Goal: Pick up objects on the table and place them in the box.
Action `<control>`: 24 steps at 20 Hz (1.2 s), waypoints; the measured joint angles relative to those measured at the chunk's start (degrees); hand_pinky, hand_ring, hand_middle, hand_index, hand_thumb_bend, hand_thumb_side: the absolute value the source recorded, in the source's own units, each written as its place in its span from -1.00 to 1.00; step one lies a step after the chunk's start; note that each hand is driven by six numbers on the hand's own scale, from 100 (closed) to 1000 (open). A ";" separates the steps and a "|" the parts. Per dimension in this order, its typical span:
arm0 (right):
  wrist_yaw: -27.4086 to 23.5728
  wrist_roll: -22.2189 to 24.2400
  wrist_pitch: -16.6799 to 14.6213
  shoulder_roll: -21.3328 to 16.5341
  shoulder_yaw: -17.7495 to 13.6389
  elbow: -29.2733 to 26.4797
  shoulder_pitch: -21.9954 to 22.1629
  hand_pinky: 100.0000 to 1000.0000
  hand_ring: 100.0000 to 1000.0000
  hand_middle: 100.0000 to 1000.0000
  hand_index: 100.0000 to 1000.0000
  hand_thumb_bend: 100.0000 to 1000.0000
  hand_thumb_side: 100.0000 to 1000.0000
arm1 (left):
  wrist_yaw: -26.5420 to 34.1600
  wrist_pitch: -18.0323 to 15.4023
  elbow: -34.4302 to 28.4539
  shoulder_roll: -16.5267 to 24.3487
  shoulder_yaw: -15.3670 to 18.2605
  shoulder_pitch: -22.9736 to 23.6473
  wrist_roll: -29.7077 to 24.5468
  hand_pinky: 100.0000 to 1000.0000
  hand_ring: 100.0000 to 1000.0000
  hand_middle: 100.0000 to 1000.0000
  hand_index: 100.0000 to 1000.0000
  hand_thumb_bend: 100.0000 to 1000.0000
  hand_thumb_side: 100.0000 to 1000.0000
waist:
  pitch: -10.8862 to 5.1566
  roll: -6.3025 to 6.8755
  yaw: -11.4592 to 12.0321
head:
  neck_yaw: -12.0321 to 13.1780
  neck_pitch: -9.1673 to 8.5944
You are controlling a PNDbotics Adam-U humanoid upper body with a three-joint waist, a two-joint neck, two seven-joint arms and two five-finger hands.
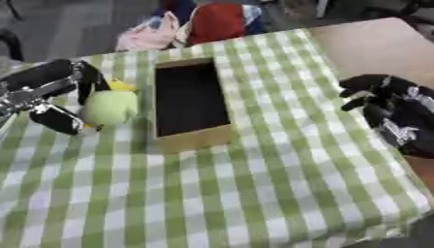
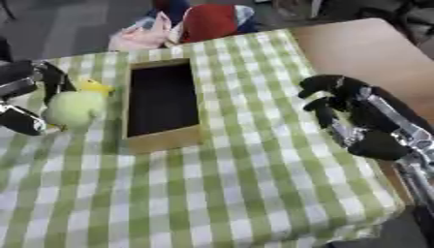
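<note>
Gripped between the curled fingers of the left hand [image 1: 59, 104], a green plush toy [image 1: 111, 107] is held just left of the box [image 1: 193, 140]; it should be lifted clear of the rim before release. The right hand [image 2: 352, 118] is kept idle, fingers open and holding nothing.

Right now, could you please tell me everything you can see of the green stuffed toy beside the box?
The stuffed toy is pale green, rounded and soft-looking, like plush, with a small yellow object behind it. It sits at the left of the wooden box, close to its left wall, over the green checked cloth. The left robot hand has its fingers curled round it from the left side. Whether it rests on the cloth or is lifted, I cannot tell.
</note>
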 measured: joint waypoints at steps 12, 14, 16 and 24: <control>-0.18 0.98 0.04 0.01 0.74 0.01 -0.63 0.40 0.85 0.37 0.71 -1.00 -0.27 | -4.39 -1.10 7.23 -6.83 -0.39 -6.86 2.60 -0.06 -0.25 -0.25 0.09 -0.73 -0.76 | -0.01 0.05 -2.43 | 0.77 -0.17; -0.21 1.00 0.05 0.01 0.83 0.01 -0.97 0.40 0.86 0.38 0.71 -1.00 -0.26 | -5.91 -1.93 9.45 -8.38 -0.41 -7.70 3.42 -0.01 -0.17 -0.17 0.16 -0.63 -0.64 | 0.00 0.07 -3.00 | 1.03 -0.32; -0.21 0.96 0.07 0.02 0.88 0.01 -1.01 0.40 0.86 0.38 0.71 -1.00 -0.26 | -7.32 -2.71 11.48 -9.67 -0.40 -8.41 4.19 0.04 -0.08 -0.07 0.24 -0.48 -0.48 | 0.06 0.09 -3.51 | 1.24 -0.49; -0.21 0.93 0.07 0.02 1.03 0.01 -1.03 0.40 0.86 0.38 0.71 -1.00 -0.25 | -13.21 -5.34 17.06 -12.13 -0.30 -9.03 6.23 0.25 0.24 0.35 0.57 0.18 0.06 | 0.37 0.42 -4.72 | 1.70 -0.71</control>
